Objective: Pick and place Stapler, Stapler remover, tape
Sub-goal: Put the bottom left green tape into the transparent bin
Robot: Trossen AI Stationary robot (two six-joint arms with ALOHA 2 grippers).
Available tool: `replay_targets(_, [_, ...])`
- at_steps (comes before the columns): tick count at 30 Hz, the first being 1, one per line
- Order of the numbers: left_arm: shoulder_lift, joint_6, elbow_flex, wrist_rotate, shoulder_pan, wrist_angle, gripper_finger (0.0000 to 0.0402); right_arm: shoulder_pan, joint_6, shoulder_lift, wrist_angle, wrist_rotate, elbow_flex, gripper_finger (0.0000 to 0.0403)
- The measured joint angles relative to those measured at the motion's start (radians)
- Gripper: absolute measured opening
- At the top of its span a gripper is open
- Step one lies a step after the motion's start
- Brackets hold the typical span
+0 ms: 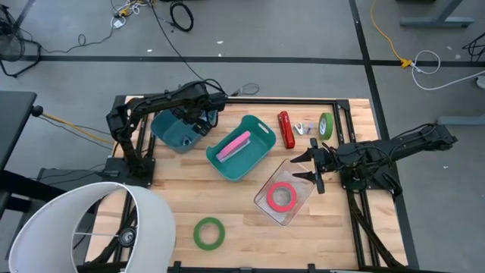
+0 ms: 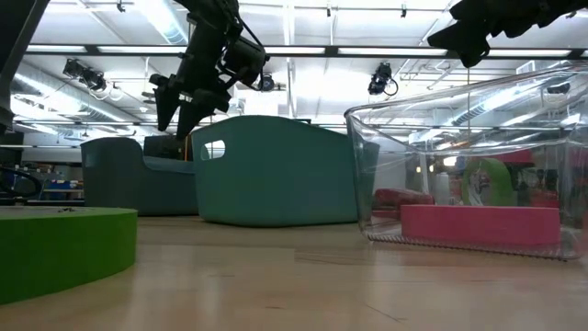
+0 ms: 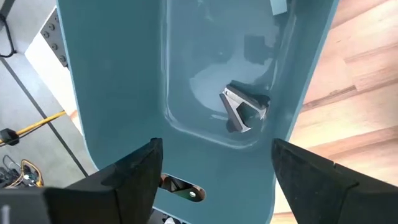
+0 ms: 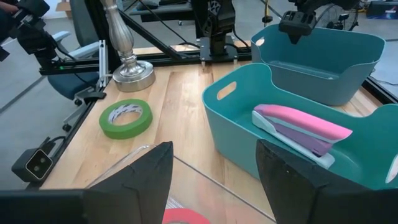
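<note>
The left gripper (image 1: 198, 115) hangs over the dark teal bin (image 1: 176, 130) at the back left of the table (image 1: 227, 205). Its jaws stand wide apart with nothing between them. In the left wrist view a small metal staple remover (image 3: 244, 109) lies on the floor of that bin, directly below the open jaws. I judge that the step in hand is the drop of this remover into the bin, and that it looks done.

The right gripper (image 1: 317, 167) hovers by the clear tray (image 1: 284, 199), which holds the red tape (image 1: 282, 196). Its jaws are partly open and grip nothing.

The lighter teal bin (image 1: 242, 148) in the middle holds a pink stapler (image 1: 234, 145). At the back right of the table a red stapler (image 1: 286, 130), a second small remover (image 1: 305, 128) and a green tape standing on edge (image 1: 326, 126) lie outside any container. Another green tape (image 1: 209, 233) lies flat near the front edge.

The next move, as I judge it, calls for the left arm to rise clear of the bin wall before it travels. An arm must then reach one of the loose things. The flat green roll needs the jaws to straddle its rim or wall. The upright roll could tip or roll away if nudged off centre.
</note>
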Motion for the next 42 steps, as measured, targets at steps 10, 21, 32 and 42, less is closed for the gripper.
replay_targets(10, [-0.007, -0.009, 0.052, 0.022, -0.026, -0.002, 0.0302, 0.000, 0.000, 0.000, 0.000, -0.001, 0.000, 0.0231])
replay_targets(21, [-0.014, 0.014, 0.268, 0.013, -0.166, 0.007, 0.0302, 0.000, 0.000, 0.000, 0.000, -0.026, 0.000, 0.0231])
replay_targets(32, [-0.014, 0.016, 0.321, -0.023, -0.375, 0.037, 0.0302, 0.000, 0.000, 0.000, 0.000, -0.026, 0.000, 0.0231])
replay_targets(42, [-0.014, 0.068, 0.321, 0.086, -0.568, 0.105, 0.0302, 0.000, 0.000, 0.000, 0.000, -0.026, 0.000, 0.0231])
